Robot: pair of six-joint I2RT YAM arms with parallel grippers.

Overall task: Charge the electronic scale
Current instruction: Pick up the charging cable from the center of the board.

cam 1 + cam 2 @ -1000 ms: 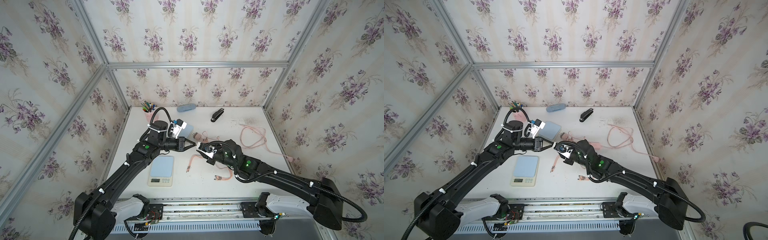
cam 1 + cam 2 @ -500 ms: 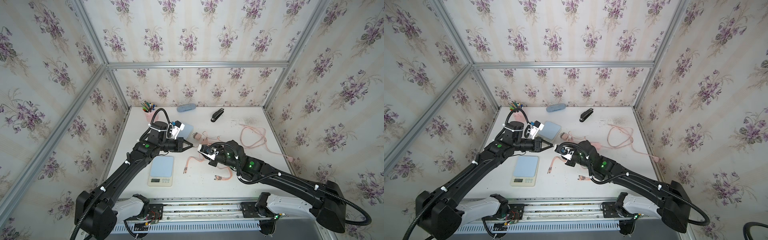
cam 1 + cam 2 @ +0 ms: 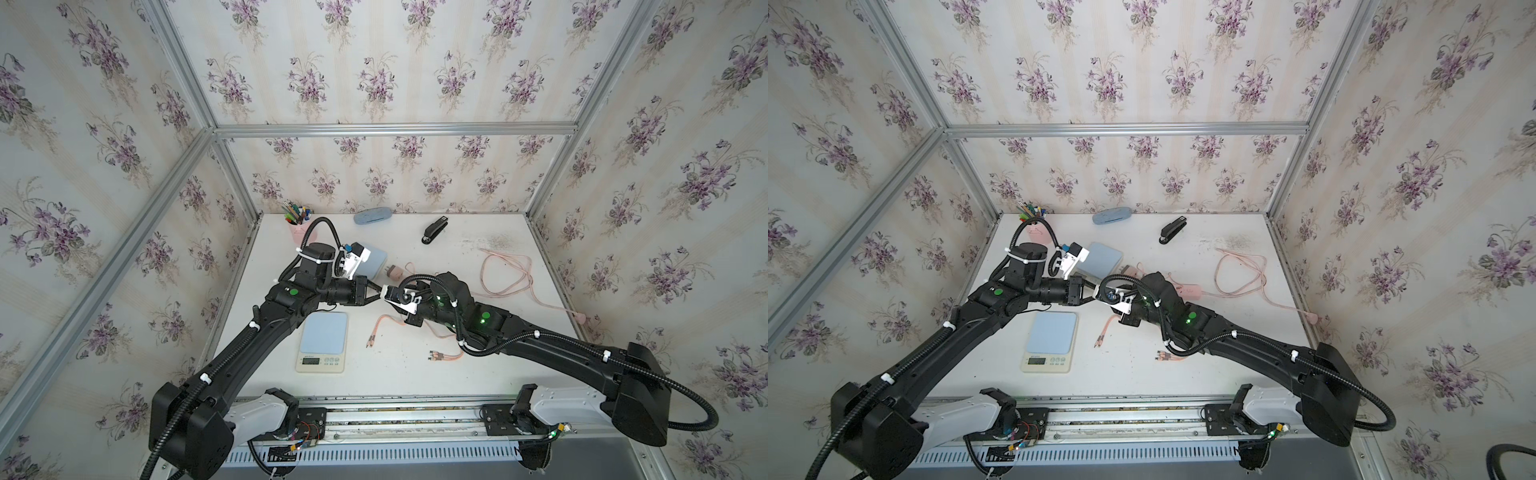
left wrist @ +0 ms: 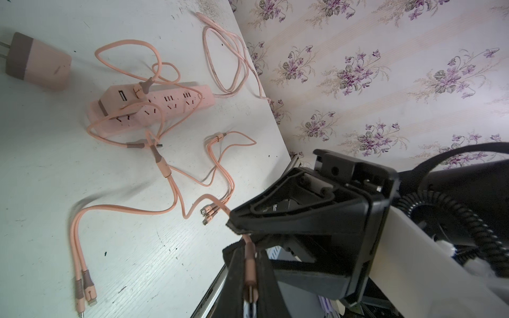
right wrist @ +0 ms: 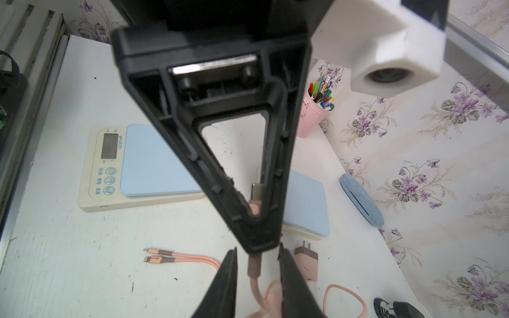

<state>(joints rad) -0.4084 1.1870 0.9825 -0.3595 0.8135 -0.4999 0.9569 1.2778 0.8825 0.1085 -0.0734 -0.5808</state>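
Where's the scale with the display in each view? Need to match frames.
Both top views: electronic scale near the front edge of the table, display facing the camera.
Left wrist: not in it.
Right wrist: electronic scale partly hidden behind the left gripper.
Shared landmark: two-plug cable end, lying on the table.

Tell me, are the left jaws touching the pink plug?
Touching. In the left wrist view the jaws of the left gripper squeeze the pink plug from both sides, no gap.
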